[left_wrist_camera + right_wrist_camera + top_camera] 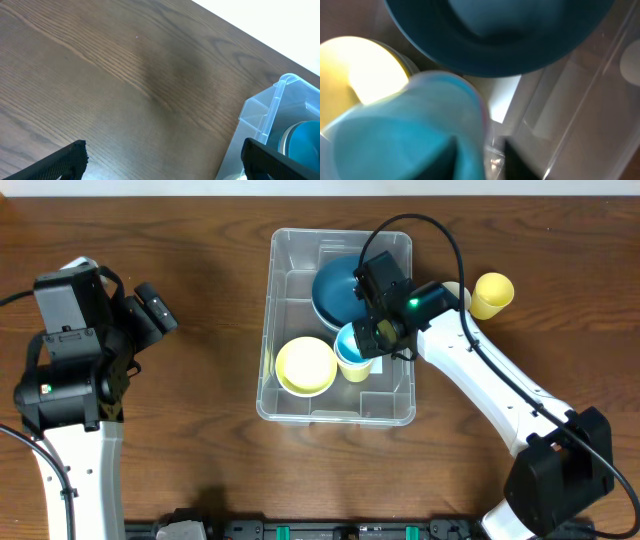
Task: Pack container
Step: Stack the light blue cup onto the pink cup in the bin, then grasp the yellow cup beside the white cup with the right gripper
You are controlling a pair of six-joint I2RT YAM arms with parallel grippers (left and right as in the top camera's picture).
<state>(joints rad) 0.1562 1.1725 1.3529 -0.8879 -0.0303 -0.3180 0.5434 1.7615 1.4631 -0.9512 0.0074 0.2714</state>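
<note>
Lets go of one light blue cup point(350, 348) with right gripper point(368, 338) inside the container point(295, 280), one dark blue bowl point(335, 290) ahead, one yellow bowl point(306, 365) beside, one yellow cup point(493, 292) outside. Spreads left gripper point(158, 308) well apart.

There's one clear container point(292, 280). Inside it I count two bowls, one dark blue bowl point(335, 288) and one yellow bowl point(305, 365), plus one light blue cup point(350, 345); some yellow shows just under that cup, and I can't tell if it's a second cup. Right of the container stands one yellow cup point(492, 292) beside one half-hidden pale round thing point(457, 286), and two robot arms flank the container, the left arm point(70, 380) and the right arm point(490, 385).
</note>
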